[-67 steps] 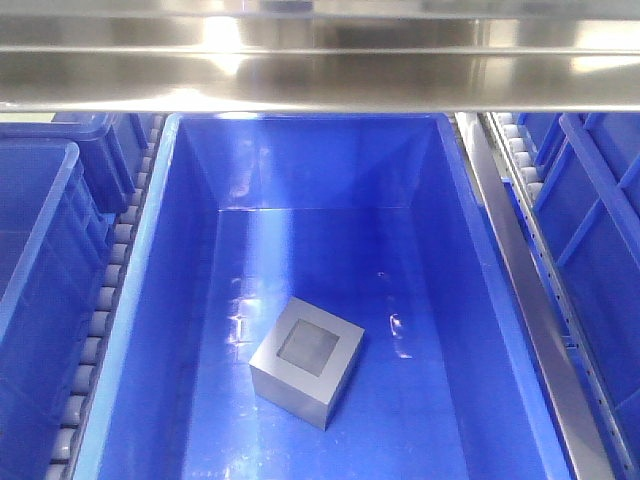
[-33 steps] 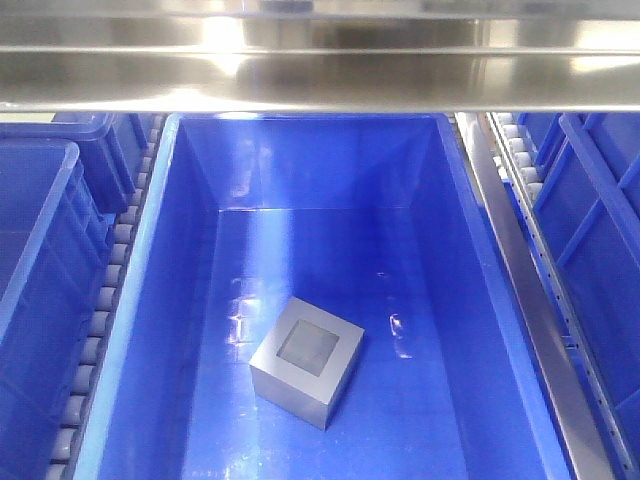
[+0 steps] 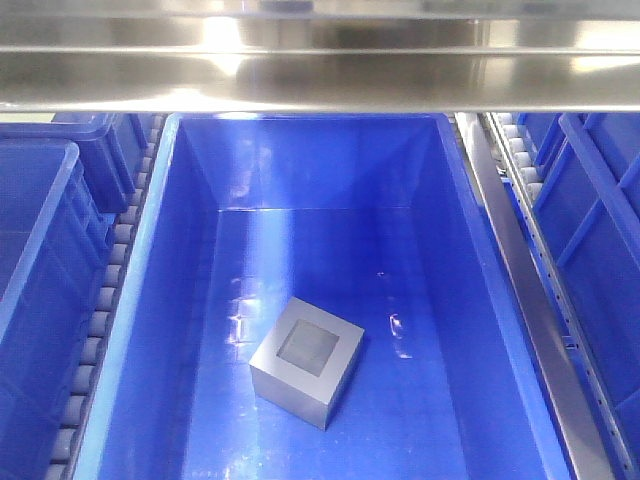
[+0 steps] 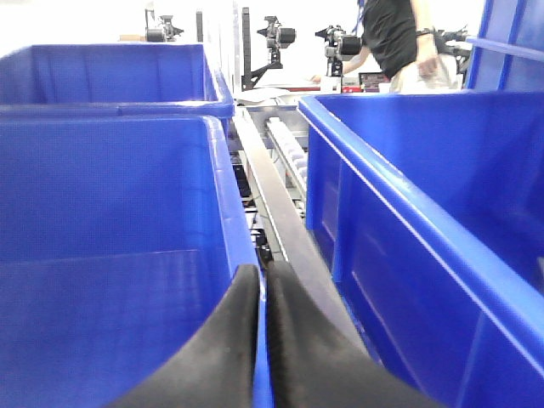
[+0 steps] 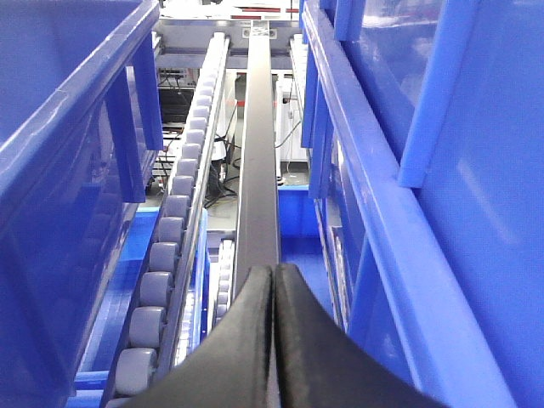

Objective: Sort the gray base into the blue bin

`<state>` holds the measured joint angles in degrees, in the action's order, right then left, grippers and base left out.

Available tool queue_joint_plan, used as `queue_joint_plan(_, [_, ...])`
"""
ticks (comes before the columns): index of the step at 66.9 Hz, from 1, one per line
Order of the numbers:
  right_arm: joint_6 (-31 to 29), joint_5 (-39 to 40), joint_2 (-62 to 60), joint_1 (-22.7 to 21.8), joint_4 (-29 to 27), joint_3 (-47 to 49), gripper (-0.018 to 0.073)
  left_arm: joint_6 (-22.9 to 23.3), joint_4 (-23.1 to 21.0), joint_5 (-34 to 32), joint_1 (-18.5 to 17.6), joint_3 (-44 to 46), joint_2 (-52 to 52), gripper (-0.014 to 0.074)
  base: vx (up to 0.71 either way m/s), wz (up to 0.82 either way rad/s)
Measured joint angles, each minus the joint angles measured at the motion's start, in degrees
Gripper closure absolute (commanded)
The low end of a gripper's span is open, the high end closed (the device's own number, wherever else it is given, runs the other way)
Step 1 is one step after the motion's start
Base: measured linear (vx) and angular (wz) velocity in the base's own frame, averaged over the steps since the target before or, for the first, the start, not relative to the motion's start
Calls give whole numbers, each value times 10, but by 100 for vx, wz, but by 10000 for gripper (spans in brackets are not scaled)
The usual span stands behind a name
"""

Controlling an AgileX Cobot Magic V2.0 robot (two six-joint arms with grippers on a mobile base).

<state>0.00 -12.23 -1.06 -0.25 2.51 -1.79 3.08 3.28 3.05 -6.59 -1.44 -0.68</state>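
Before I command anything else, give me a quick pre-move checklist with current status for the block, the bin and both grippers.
1. Gray base lies on the floor of the blue bin: ok.
2. Base recess faces up, block flat: ok.
3. Neither arm over the bin in the front view: ok.
4. Left gripper shut, holding nothing: ok.
5. Right gripper shut, holding nothing, above the metal rail: ok.
6. Arm clearance from the neighbouring crates: cannot tell.
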Motion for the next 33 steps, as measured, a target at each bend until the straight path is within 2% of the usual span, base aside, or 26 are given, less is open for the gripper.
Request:
queue_joint_plan(8, [0,0,0,0,0,0,564,4,4,0,12,-1,0,604,0,0])
queue_joint_plan(24, [0,0,0,0,0,0,564,37,5,0,84,-1,0,604,0,0])
queue_joint_plan(33, [0,0,0,0,0,0,564,44,5,0,93,-1,0,604,0,0])
